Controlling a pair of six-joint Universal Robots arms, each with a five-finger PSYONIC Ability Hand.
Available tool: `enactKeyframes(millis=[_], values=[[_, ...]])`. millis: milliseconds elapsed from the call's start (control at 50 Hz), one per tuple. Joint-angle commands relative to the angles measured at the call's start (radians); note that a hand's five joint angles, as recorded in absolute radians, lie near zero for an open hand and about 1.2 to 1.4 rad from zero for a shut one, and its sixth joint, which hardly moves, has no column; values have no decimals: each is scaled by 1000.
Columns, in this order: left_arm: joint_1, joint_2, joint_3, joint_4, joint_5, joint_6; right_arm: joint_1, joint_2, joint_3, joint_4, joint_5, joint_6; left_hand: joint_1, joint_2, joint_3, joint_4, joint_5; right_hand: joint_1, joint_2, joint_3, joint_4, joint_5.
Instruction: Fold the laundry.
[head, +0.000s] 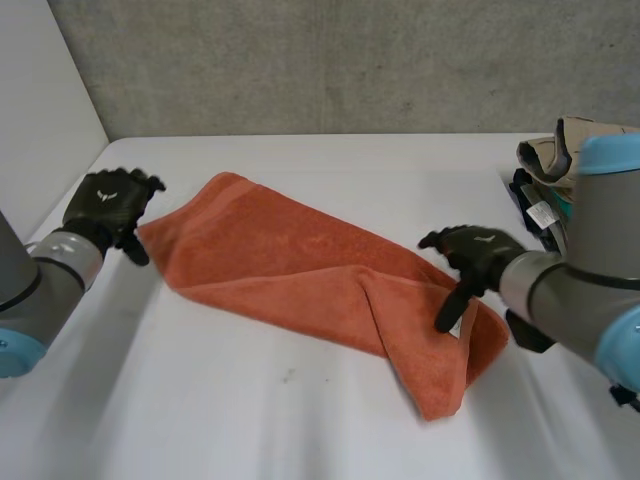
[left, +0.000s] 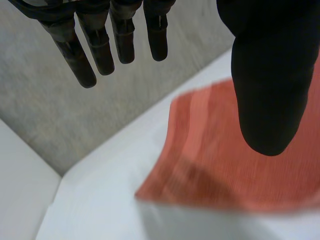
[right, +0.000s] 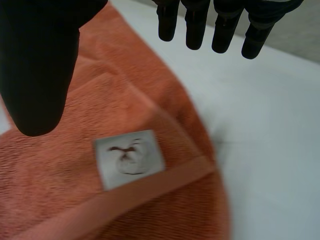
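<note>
1. Over the 4 o'clock end of the orange towel (head: 290, 265), the right hand (head: 470, 255) is spread, fingers straight and thumb wide apart, gripping nothing. One fingertip points down at the cloth, and I cannot tell whether it touches.
2. Under its palm sits a white label (right: 129, 157), sewn just beside the towel's hem.
3. At 9 o'clock the left hand (head: 110, 205) is likewise spread and empty, just beside the towel's corner there.
4. Between the hands the towel lies slantwise on the white desk (head: 250, 420), from 10 o'clock to 4 o'clock. It is loosely doubled, its 4 o'clock end twisted and lumpy.
5. At 3 o'clock, by the desk's edge, a pile of other laundry (head: 560, 150) waits.
6. Folding looks barely begun: the towel needs straightening and a clean fold, and the pile seems untouched.
</note>
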Motion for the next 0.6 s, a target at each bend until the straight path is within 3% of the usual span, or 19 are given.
enactKeyframes(millis=[20, 80, 160, 200, 240, 320, 480, 600], values=[[95, -64, -6, -15, 124, 31, 88, 172, -117, -17, 50, -10, -7, 15, 4, 17, 30, -46, -40, -40, -38, -43], [95, -61, -10, -21, 132, 22, 101, 214, -157, -15, 76, -10, -10, 12, 1, 14, 27, -46, -40, -40, -38, -43], [91, -49, -23, -23, 132, -1, 121, 266, -203, -17, 91, -11, -10, 12, 1, 14, 27, 172, 178, 178, 180, 175], [91, -37, -29, -23, 133, -18, 128, 294, -229, -20, 96, -11, -10, 12, 1, 14, 27, 585, 591, 590, 593, 587], [86, -18, -36, -23, 133, -49, 134, 303, -244, -23, 96, -11, -10, 12, 1, 14, 27, 1173, 1179, 1179, 1181, 1176], [69, 2, -41, -23, 133, -109, 140, 279, -263, -41, 87, -22, -13, 9, -2, 11, 25, 1176, 1182, 1182, 1184, 1178], [60, 17, -39, -23, 135, -175, 147, -14, -206, -84, 74, -150, -28, -6, -16, -4, 10, 1176, 1182, 1182, 1184, 1178], [34, 9, -41, -24, 136, -175, 177, -114, -172, -75, 74, -221, -48, -27, -37, -24, -11, 1176, 1182, 1182, 1184, 1178]])
